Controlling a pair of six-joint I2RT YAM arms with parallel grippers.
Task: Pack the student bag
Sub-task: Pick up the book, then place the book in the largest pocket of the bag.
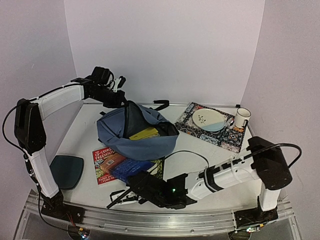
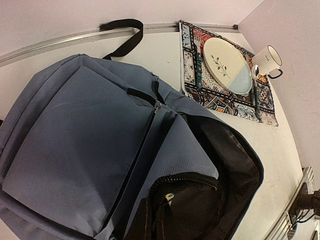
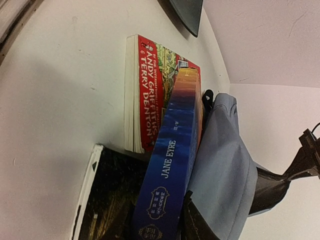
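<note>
Student bag (image 1: 122, 135) mid-table, mouth open, yellow item (image 1: 145, 133) inside. We see left gripper (image 1: 120, 97) pinching its raised rim. Right gripper (image 3: 160, 227) clamps blue book (image 3: 172, 145) atop red book (image 3: 150, 85), just beside bag.

Colours: bag (image 1: 120, 134) slate blue, black zips and straps, dark lining; item inside (image 1: 145, 133) yellow; red book (image 3: 150, 100) with white lettering; blue book (image 3: 172, 155) shading to orange, white title; pad (image 1: 66, 171) dark teal; mat (image 1: 226, 138) multicoloured tile pattern; plate (image 2: 227, 65) cream and pale blue, leaf sprig; mug (image 2: 267, 60) white, ribbed, dark handle.
</note>
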